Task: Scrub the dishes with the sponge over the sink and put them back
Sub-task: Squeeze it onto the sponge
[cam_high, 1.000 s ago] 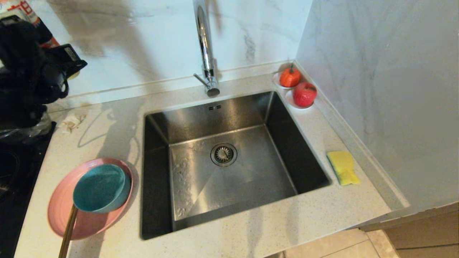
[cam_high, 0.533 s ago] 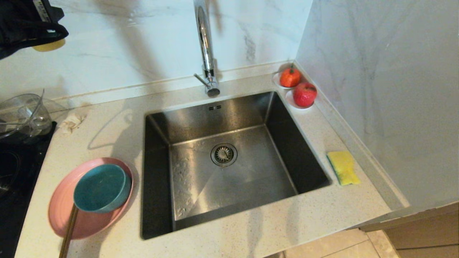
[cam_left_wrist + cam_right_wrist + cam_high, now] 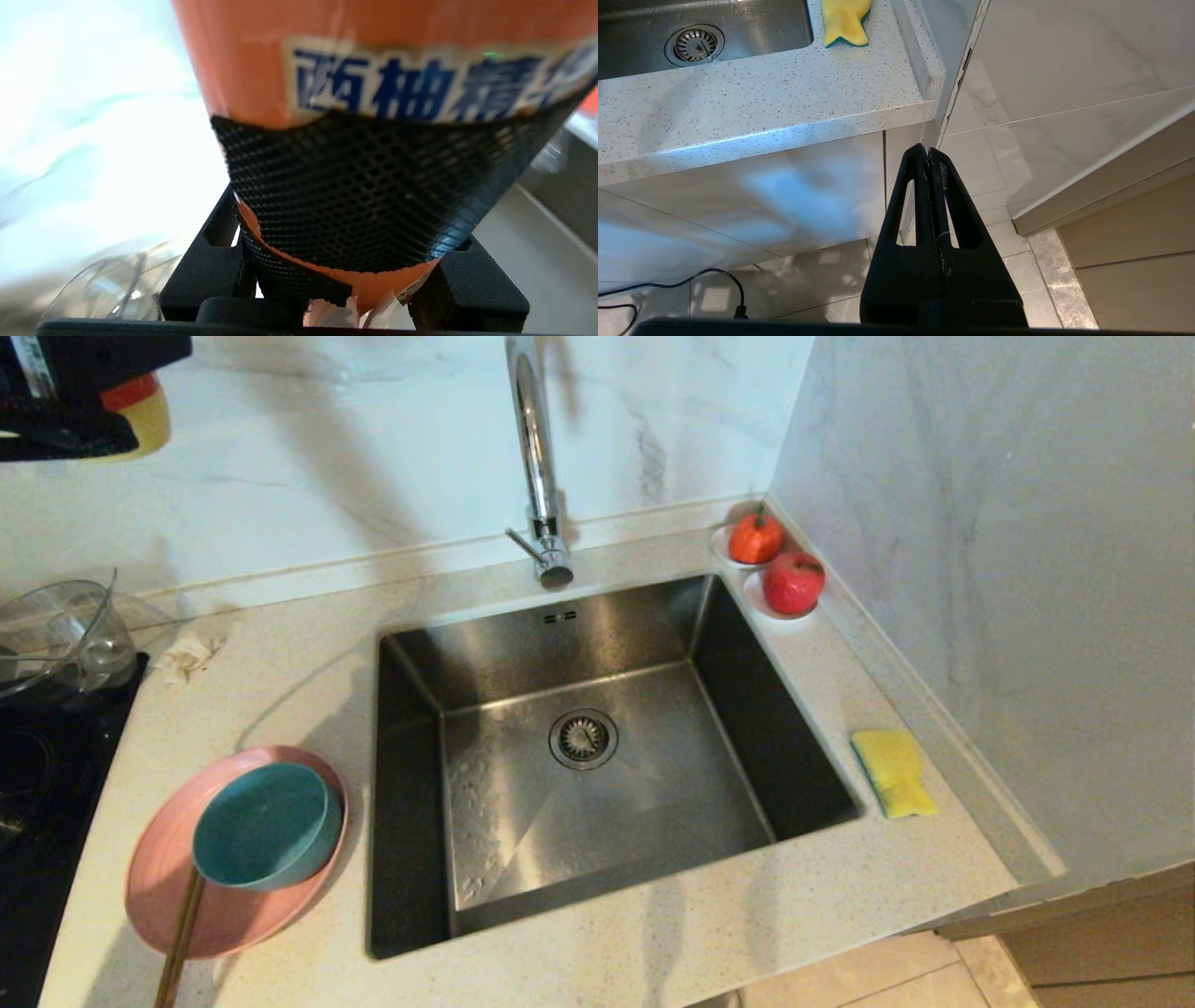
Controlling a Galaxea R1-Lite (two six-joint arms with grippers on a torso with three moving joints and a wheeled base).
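The left gripper [image 3: 84,401] is high up at the far left, in front of the marble wall and well above the counter [image 3: 597,952], and its fingers are clamped on an orange bottle [image 3: 364,56] — in the left wrist view the bottle fills the space between the two black fingers [image 3: 205,275], with a patch of black mesh grip over its lower part and blue printed characters on a white label above that. In the head view only the bottle's yellow and orange end [image 3: 140,415] shows beside the gripper. Below this gripper, at the back of the counter, stands a clear glass bowl [image 3: 56,635], with a crumpled scrap of paper [image 3: 187,653] next to it. Well below and nearer the robot lies the pink plate [image 3: 159,887], with the teal bowl [image 3: 266,826] sitting in it and the wooden chopsticks [image 3: 182,933] slanting off its near edge. The sink [image 3: 579,775] lies to the gripper's right and far beneath it, wet around the drain [image 3: 583,738], under the chrome faucet [image 3: 534,457]. The sponge [image 3: 893,772] rests on the counter past the sink's right side — yellow face up, well apart from either gripper. The right gripper [image 3: 930,156] hangs low off the counter's front edge over the tiled floor, its fingers pressed together on nothing. Two red fruits [image 3: 775,565] sit on small dishes in the back corner.
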